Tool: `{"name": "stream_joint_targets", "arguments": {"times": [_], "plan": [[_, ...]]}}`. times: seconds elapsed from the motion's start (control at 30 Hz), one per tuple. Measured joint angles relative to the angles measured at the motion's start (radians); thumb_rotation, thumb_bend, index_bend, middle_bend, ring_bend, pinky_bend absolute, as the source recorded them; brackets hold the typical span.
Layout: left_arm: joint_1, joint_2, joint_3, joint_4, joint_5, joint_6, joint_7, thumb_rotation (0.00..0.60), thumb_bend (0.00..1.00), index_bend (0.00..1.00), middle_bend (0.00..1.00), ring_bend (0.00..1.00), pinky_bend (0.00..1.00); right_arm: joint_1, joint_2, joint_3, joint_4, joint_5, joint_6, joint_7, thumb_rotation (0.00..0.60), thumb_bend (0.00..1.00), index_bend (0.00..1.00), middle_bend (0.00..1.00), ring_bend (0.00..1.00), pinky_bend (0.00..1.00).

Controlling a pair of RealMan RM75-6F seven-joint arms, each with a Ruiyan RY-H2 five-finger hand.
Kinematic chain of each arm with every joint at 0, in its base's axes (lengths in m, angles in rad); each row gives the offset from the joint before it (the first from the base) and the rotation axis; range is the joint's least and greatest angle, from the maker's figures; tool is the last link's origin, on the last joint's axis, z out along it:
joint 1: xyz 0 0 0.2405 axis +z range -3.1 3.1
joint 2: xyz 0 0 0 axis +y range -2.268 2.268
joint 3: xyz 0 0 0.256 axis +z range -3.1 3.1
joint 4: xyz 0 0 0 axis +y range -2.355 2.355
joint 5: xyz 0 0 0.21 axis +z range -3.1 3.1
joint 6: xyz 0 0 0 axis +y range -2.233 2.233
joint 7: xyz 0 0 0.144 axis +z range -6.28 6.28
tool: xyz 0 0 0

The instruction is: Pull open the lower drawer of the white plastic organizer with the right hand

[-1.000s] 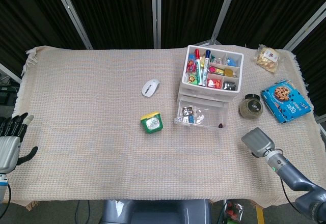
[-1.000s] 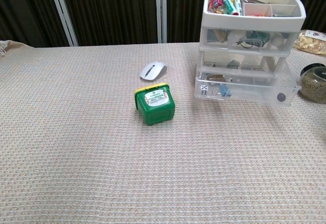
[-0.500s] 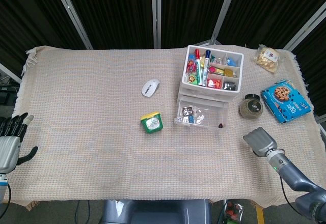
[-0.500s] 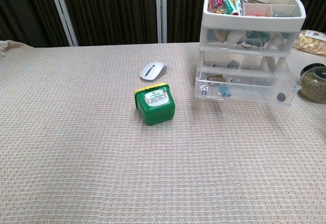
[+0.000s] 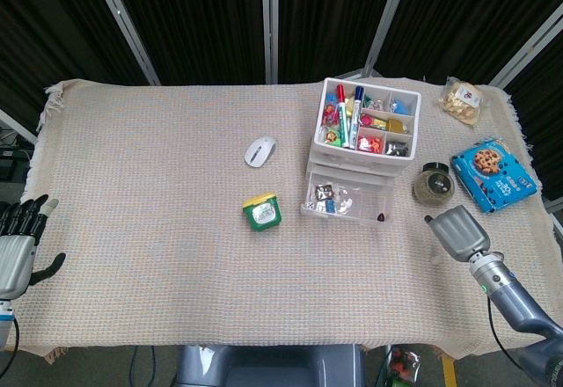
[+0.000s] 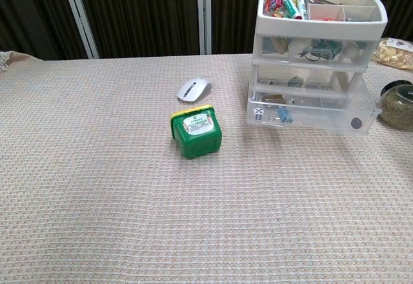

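Observation:
The white plastic organizer stands at the back right of the table, its top tray full of markers and small items. Its lower drawer is slid out toward me, with small items inside and a dark knob on its front. My right hand hovers to the right of the drawer, apart from it and holding nothing; only its grey back shows, so the fingers are hidden. Off the table's left edge, my left hand has its fingers spread. Neither hand appears in the chest view.
A green box with a yellow lid sits left of the drawer, and a white mouse lies behind it. A round jar, a blue cookie box and a snack bag are right of the organizer.
My right hand has drifted to the right and slightly further back, away from the drawer. The drawer, the other objects and my left hand have not moved.

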Motion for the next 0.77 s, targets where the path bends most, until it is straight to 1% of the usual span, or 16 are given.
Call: {"name": "stream_joint_targets", "arguments": {"times": [0.1, 0.17, 0.2, 0.23, 0.3, 0.37, 0.4, 0.43, 0.47, 0.53, 0.57, 0.67, 0.77], "plan": [[0.000, 0.000, 0.000, -0.001, -0.001, 0.000, 0.002, 0.600, 0.31, 0.07, 0.00, 0.00, 0.00, -0.027, 0.013, 0.030, -0.028, 0.000, 0.105, 0.000, 0.600, 0.27, 0.40, 0.86, 0.86, 0.59], [0.000, 0.000, 0.000, -0.001, -0.001, 0.000, 0.003, 0.600, 0.31, 0.07, 0.00, 0.00, 0.00, -0.050, 0.020, 0.056, -0.047, 0.002, 0.186, 0.006, 0.600, 0.25, 0.40, 0.76, 0.78, 0.53], [0.000, 0.000, 0.000, -0.001, -0.001, 0.000, 0.003, 0.600, 0.31, 0.07, 0.00, 0.00, 0.00, -0.061, 0.021, 0.068, -0.056, 0.004, 0.221, 0.010, 0.600, 0.24, 0.39, 0.72, 0.74, 0.51], [0.000, 0.000, 0.000, -0.001, -0.002, 0.000, 0.003, 0.600, 0.31, 0.07, 0.00, 0.00, 0.00, -0.073, 0.023, 0.081, -0.066, 0.007, 0.256, 0.017, 0.600, 0.23, 0.39, 0.66, 0.69, 0.49], [0.000, -0.001, -0.001, 0.000, -0.002, 0.000, 0.003, 0.600, 0.31, 0.07, 0.00, 0.00, 0.00, -0.103, 0.025, 0.110, -0.094, 0.017, 0.330, 0.047, 0.600, 0.19, 0.35, 0.54, 0.57, 0.45], [0.000, -0.001, -0.001, 0.000, -0.003, -0.001, 0.003, 0.600, 0.31, 0.07, 0.00, 0.00, 0.00, -0.130, 0.028, 0.132, -0.120, 0.029, 0.381, 0.095, 0.600, 0.14, 0.26, 0.34, 0.35, 0.32], [0.000, -0.001, -0.001, 0.001, -0.004, -0.002, 0.004, 0.600, 0.31, 0.07, 0.00, 0.00, 0.00, -0.141, 0.030, 0.139, -0.132, 0.034, 0.393, 0.119, 0.600, 0.12, 0.23, 0.28, 0.27, 0.27], [-0.001, -0.001, -0.001, 0.001, -0.004, -0.002, 0.003, 0.600, 0.31, 0.07, 0.00, 0.00, 0.00, -0.150, 0.033, 0.144, -0.144, 0.040, 0.400, 0.143, 0.600, 0.10, 0.17, 0.19, 0.17, 0.20], [-0.001, -0.001, -0.001, 0.001, -0.004, -0.002, 0.002, 0.600, 0.31, 0.07, 0.00, 0.00, 0.00, -0.161, 0.041, 0.151, -0.161, 0.049, 0.403, 0.176, 0.600, 0.07, 0.12, 0.11, 0.09, 0.14], [0.000, 0.000, -0.001, 0.001, -0.002, -0.001, -0.001, 0.600, 0.31, 0.07, 0.00, 0.00, 0.00, -0.175, 0.057, 0.159, -0.193, 0.067, 0.400, 0.222, 0.600, 0.03, 0.06, 0.03, 0.02, 0.07], [0.000, 0.000, -0.001, 0.001, -0.002, -0.001, -0.001, 0.600, 0.31, 0.07, 0.00, 0.00, 0.00, -0.182, 0.069, 0.165, -0.215, 0.080, 0.393, 0.248, 0.600, 0.02, 0.04, 0.01, 0.00, 0.06], [0.001, 0.000, 0.000, 0.001, -0.001, 0.000, -0.003, 0.600, 0.31, 0.07, 0.00, 0.00, 0.00, -0.192, 0.097, 0.177, -0.257, 0.106, 0.372, 0.293, 0.600, 0.01, 0.02, 0.00, 0.00, 0.04], [0.001, 0.000, 0.001, 0.002, 0.001, 0.001, -0.007, 0.600, 0.31, 0.07, 0.00, 0.00, 0.00, -0.198, 0.115, 0.183, -0.290, 0.113, 0.359, 0.319, 0.600, 0.01, 0.01, 0.00, 0.00, 0.04]]}}
